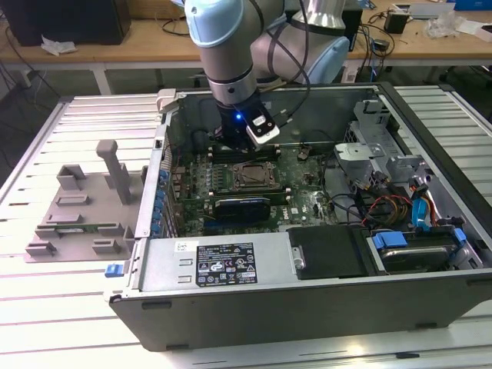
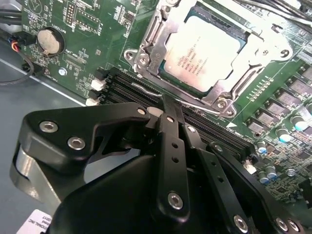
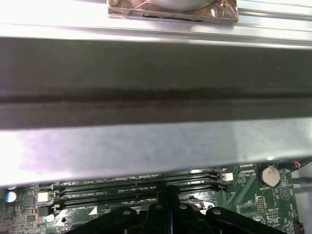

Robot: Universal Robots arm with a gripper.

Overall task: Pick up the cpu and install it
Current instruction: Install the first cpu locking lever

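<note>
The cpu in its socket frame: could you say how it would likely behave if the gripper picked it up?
The cpu looks like a thin, flat plate with a metal top, so probably stiff and light. Its smooth top may be slippery. It sits low inside the socket frame, so its edges likely offer little purchase.

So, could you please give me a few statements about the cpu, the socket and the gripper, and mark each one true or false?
1. The cpu lies inside the socket frame on the motherboard. True.
2. The gripper holds the cpu clear of the board. False: its fingers are closed together with nothing between them, and the cpu sits in the socket.
3. In the second wrist view, the gripper's tip is over the black memory slots beside the socket. True.
4. The computer case stands upright with its side panel on. False: it lies on its side, open on top.
5. A round coin cell battery sits on the motherboard. True.
</note>
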